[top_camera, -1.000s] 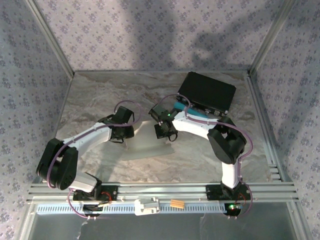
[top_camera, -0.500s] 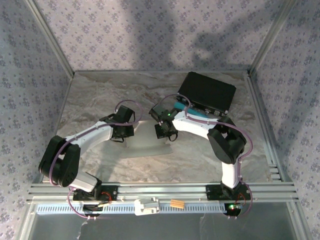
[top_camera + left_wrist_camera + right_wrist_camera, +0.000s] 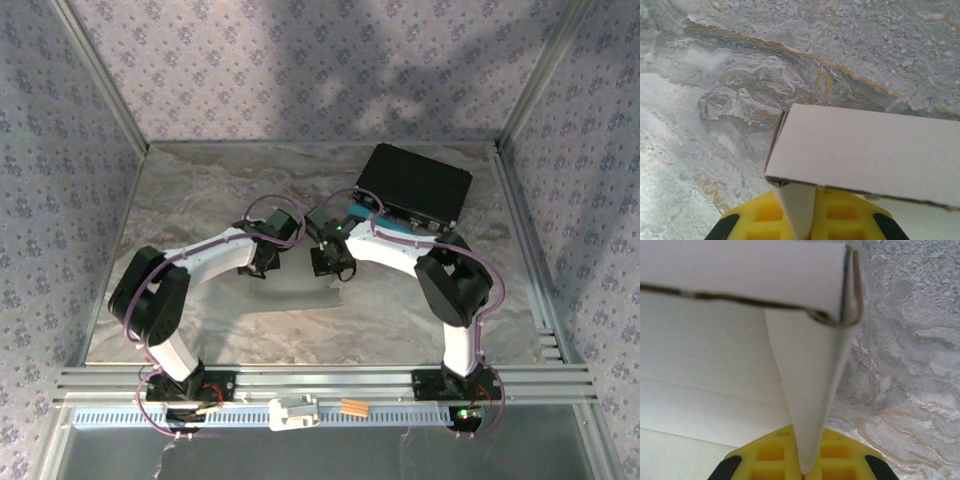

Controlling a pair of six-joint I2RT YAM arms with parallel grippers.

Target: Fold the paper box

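Paper box (image 3: 296, 292) lies in middle of table (image 3: 200, 190). Left fingers (image 3: 263, 268) pinched tight on its left flap. Right fingers (image 3: 331, 270) pinched tight on its right flap. Black case (image 3: 415, 185) behind.

The top external camera looked down from high behind over the whole marble table (image 3: 190, 200), while both wrist cameras faced down, very near, at the shared paper box (image 3: 865, 150).

Left end effector (image 3: 268, 270) and right end effector (image 3: 330, 270), both clamped, near together.
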